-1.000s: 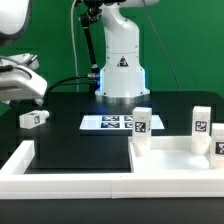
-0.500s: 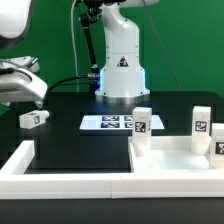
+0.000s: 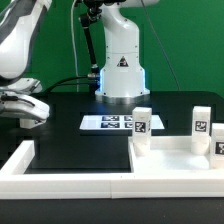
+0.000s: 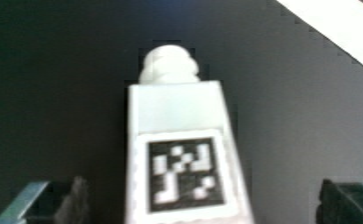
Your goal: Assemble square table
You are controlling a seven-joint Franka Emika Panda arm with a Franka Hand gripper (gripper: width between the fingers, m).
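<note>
Now the hand (image 3: pixel 25 107) hangs lower than half a second ago. Then it was above the lying leg, which showed free on the table (image 3: pixel 70 140). In the exterior view the hand now covers that place and hides part of the leg. The place is well apart from the marker board (image 3: pixel 112 122), on the exterior view's left of it. The rest of the scene is as it was.

In the wrist view the leg (image 4: pixel 178 130) lies flat on the dark table, with its tag (image 4: pixel 181 170) facing up to the camera. Its long axis runs straight out from between the two fingers (image 4: pixel 53 200). The round peg (image 4: pixel 169 65) at its end points away from them. The hand (image 4: pixel 196 200) is wide open, with one finger on each side of the leg. A gap shows on both sides and nothing is held.

The square slab (image 3: pixel 170 155) lies on the exterior view's right of the marker board, nearer to the camera. Three other legs (image 3: pixel 142 122) stand upright there, their long axes vertical.
</note>
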